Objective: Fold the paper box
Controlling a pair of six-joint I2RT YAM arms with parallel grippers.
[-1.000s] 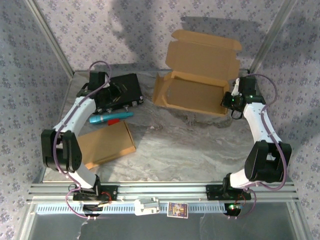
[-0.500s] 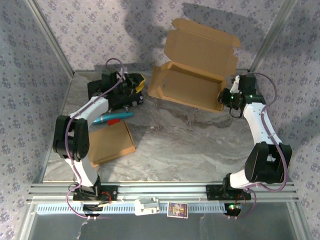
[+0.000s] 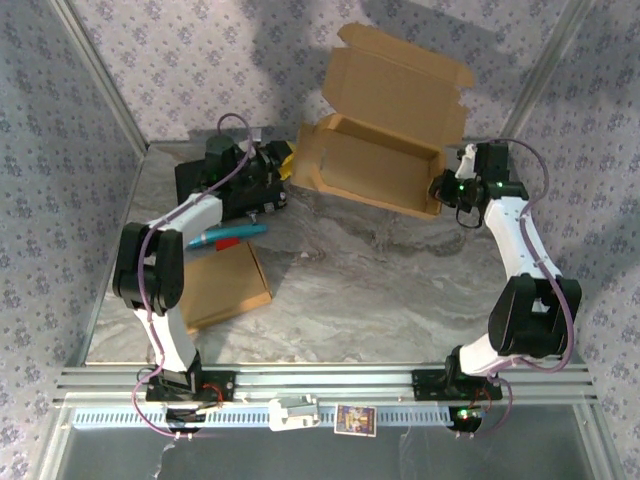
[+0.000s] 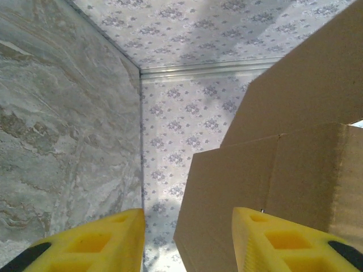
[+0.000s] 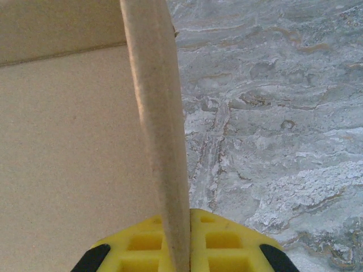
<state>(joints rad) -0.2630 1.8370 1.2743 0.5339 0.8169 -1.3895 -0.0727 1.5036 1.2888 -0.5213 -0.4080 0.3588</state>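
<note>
Grips right end wall of paper box (image 3: 375, 165) with right gripper (image 5: 180, 229); left gripper (image 4: 187, 226) spread, just beside its left end; long axis along the tabletop's (image 3: 380, 290) far edge.

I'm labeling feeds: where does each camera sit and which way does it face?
Top external: above and behind the bases, looking down at the table and open paper box; left arm and right arm show.
Left wrist: on its wrist, facing the box's end past the open left gripper.
Right wrist: on its wrist, looking along the right gripper, shut on a box wall.
Shared: all see the box.
</note>
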